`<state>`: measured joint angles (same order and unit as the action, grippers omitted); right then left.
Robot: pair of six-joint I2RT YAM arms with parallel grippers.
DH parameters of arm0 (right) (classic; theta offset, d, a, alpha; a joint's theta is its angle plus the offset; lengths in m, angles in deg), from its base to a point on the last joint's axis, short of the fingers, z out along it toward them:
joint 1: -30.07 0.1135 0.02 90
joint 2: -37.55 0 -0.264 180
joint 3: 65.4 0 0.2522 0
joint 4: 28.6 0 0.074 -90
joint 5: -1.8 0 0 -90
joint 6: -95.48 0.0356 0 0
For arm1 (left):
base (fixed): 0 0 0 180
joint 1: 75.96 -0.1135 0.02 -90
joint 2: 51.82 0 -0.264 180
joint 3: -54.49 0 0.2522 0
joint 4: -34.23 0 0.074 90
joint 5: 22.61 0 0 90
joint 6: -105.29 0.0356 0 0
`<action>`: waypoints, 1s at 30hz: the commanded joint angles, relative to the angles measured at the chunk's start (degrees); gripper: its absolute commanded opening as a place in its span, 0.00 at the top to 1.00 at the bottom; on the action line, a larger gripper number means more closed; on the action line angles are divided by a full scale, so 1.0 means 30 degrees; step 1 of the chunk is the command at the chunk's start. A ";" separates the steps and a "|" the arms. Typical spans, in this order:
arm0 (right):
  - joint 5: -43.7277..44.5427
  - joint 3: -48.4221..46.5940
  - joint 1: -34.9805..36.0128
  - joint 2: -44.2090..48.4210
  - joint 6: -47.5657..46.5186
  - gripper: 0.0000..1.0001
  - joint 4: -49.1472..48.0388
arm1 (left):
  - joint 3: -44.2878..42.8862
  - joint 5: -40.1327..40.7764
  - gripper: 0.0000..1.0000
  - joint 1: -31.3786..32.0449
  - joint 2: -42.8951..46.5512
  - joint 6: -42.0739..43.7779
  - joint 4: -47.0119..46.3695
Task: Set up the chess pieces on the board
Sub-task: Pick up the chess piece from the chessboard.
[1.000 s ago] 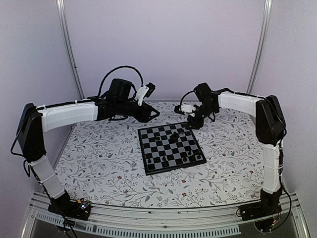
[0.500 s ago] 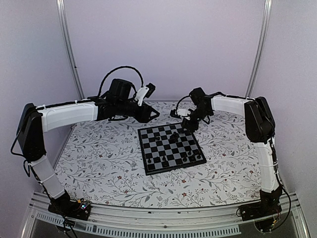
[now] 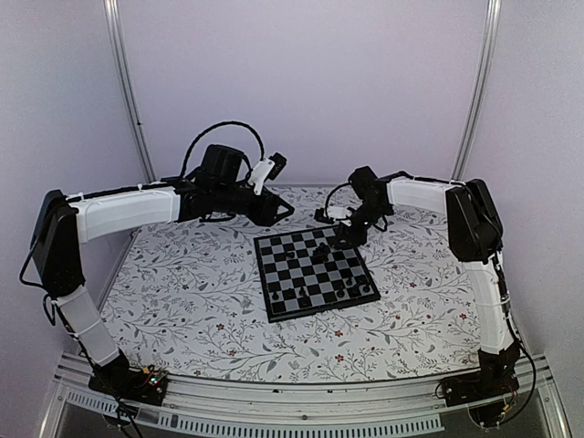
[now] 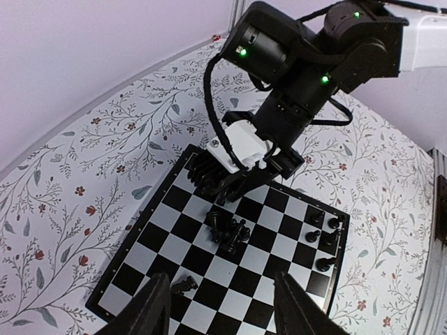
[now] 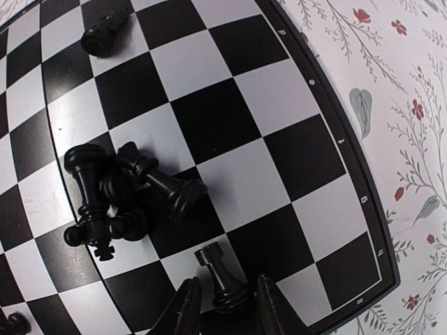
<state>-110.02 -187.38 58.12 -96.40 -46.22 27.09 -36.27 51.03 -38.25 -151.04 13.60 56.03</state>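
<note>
Right wrist view: right gripper (image 5: 225, 289) straddles one toppled black chess piece (image 5: 215, 271) near the edge of the glossy black-and-pale checked board (image 5: 230, 118); whether it is clamped on the piece cannot be confirmed. Several turned black pieces (image 5: 122, 188) lie toppled in a heap mid-board. Left gripper (image 4: 220, 293) hovers above the board, fingers apart and empty. Floral-print tablecloth (image 5: 412, 105) lies underneath.

The left arm (image 3: 128, 208) is extending forward at height, the left end effector (image 4: 220, 279) standing half open. The right arm (image 3: 424, 193) is reaching inward and low, the right end effector (image 5: 225, 280) holding its fingers (image 5: 183, 310) narrowly apart.
</note>
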 commanded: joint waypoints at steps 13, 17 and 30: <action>-0.1348 0.0703 -0.0554 0.0122 0.1512 0.89 0.0661 | -0.0484 -0.0318 0.48 0.0176 -0.0062 0.0159 0.0031; -0.2371 0.2346 -0.1035 0.1946 0.2635 0.92 -0.0111 | -0.0414 -0.0571 0.48 0.0174 -0.0282 -0.0115 -0.0173; -0.7584 0.5979 -0.1555 0.5718 0.6160 0.93 -0.1410 | 0.0038 -0.2438 0.48 0.0634 -0.1916 -0.2039 -0.2315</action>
<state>-125.63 -170.58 53.29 -80.91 -31.97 24.99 -36.27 46.79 -37.70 -154.82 10.72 53.77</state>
